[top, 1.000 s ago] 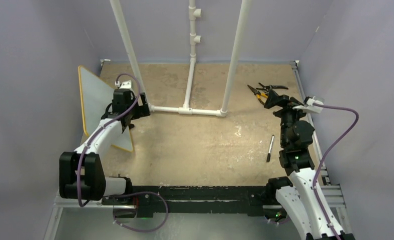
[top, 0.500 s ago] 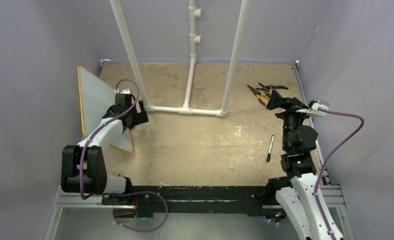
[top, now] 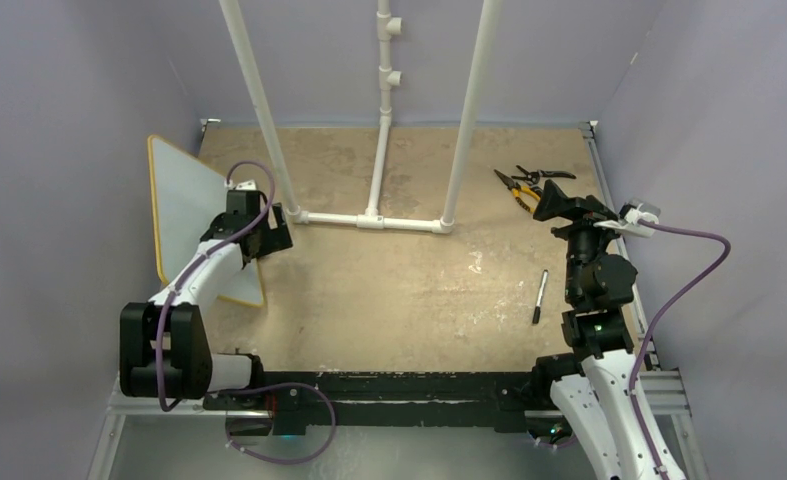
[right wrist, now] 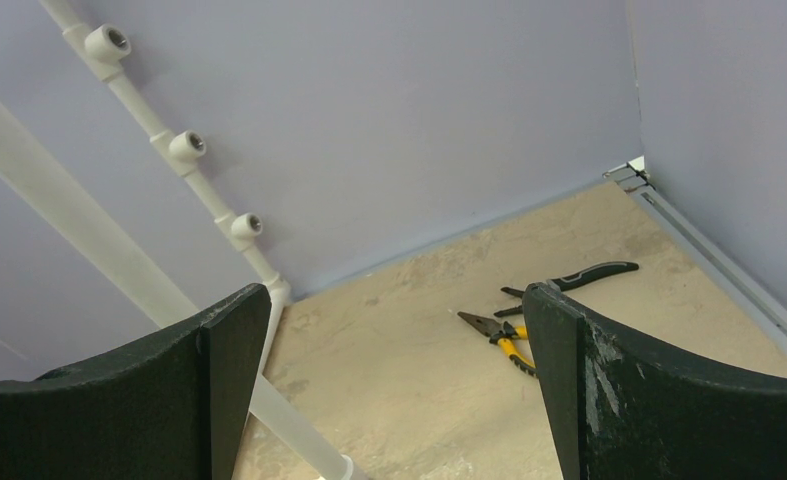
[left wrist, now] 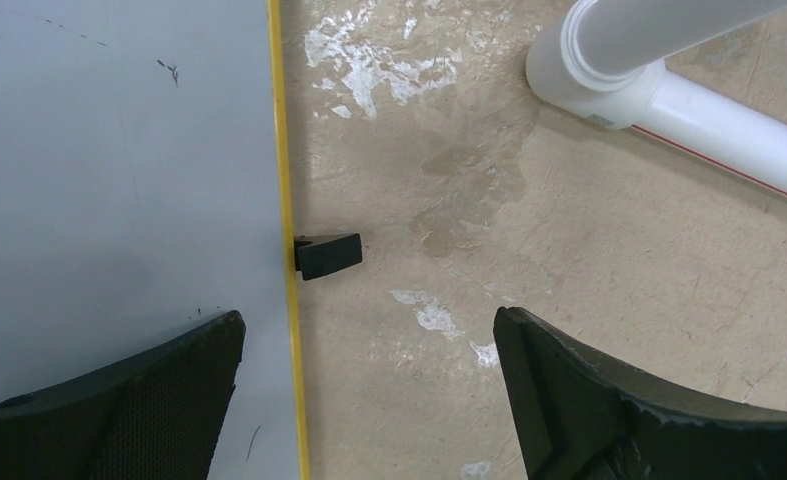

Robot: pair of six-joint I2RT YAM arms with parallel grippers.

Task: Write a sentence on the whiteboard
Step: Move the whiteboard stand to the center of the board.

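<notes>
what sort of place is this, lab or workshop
Probably a lab robot test booth: a left arm and a right arm bolted at the edge of a worn table, plain lilac walls close around, a white pipe frame.

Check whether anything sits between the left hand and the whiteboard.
Nothing visible. The open left hand has one finger on each side of the yellow edge of the whiteboard, near its black foot; the pipe lies off to one side.

We see the whiteboard (top: 184, 195) propped on edge at the left side of the table (top: 399, 290), close to the wall. Its pale grey face bears a few tiny dark flecks. A thin yellow frame borders it, and one black foot (left wrist: 327, 255) rests on the tabletop.
</notes>
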